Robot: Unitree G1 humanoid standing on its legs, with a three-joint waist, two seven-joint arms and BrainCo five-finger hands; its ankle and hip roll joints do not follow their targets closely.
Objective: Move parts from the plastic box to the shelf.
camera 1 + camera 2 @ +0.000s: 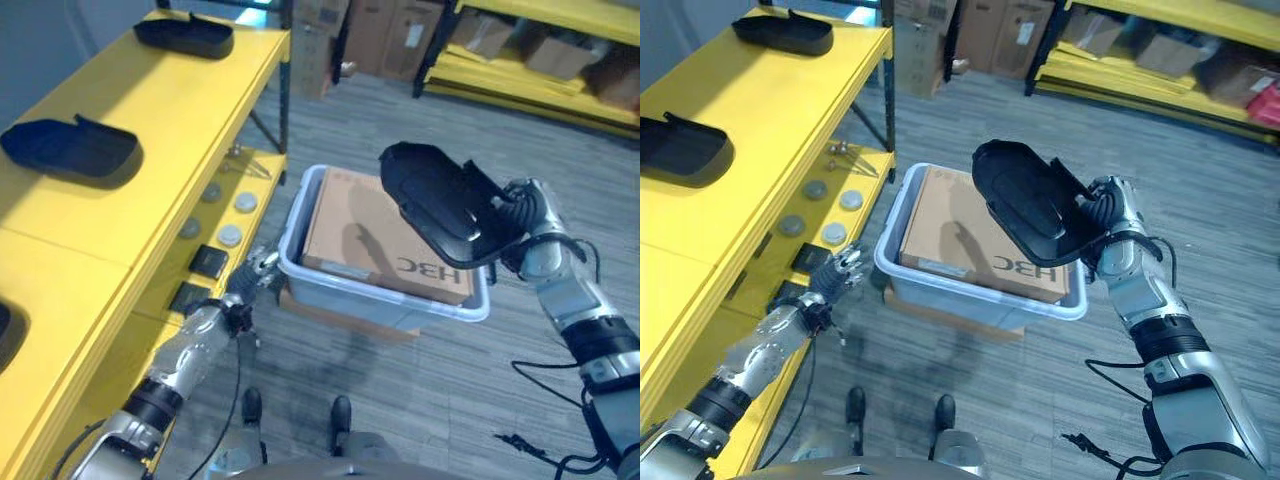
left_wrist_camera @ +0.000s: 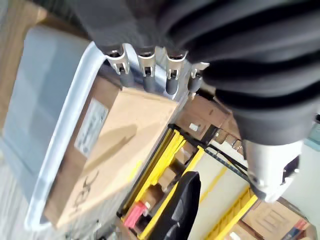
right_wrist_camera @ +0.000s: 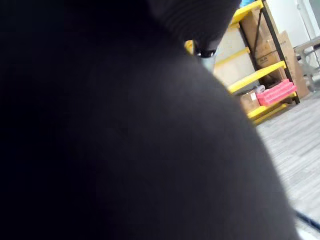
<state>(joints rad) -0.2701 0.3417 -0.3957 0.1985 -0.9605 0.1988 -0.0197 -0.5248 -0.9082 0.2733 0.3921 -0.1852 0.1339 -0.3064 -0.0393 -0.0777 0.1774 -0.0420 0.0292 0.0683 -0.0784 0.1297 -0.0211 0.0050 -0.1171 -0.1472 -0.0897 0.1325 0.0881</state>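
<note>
My right hand (image 1: 517, 207) is shut on a black moulded plastic part (image 1: 440, 205), held in the air over the right end of the grey plastic box (image 1: 296, 225). In the right wrist view the same part (image 3: 125, 150) sits close against the camera. A flat cardboard carton (image 1: 370, 235) lies inside the box. My left hand (image 1: 262, 268) hangs open beside the box's left rim, its fingers (image 2: 150, 75) straight and holding nothing. Three more black parts (image 1: 75, 150) (image 1: 185, 35) rest on the top of the yellow shelf (image 1: 170, 100) on the left.
A lower tier of the shelf carries round grey discs (image 1: 231, 235) and small black blocks (image 1: 208, 261). The box stands on a flat cardboard piece (image 1: 330, 310) on the grey floor. Cardboard boxes (image 1: 390, 35) and another yellow rack (image 1: 540, 60) stand at the back.
</note>
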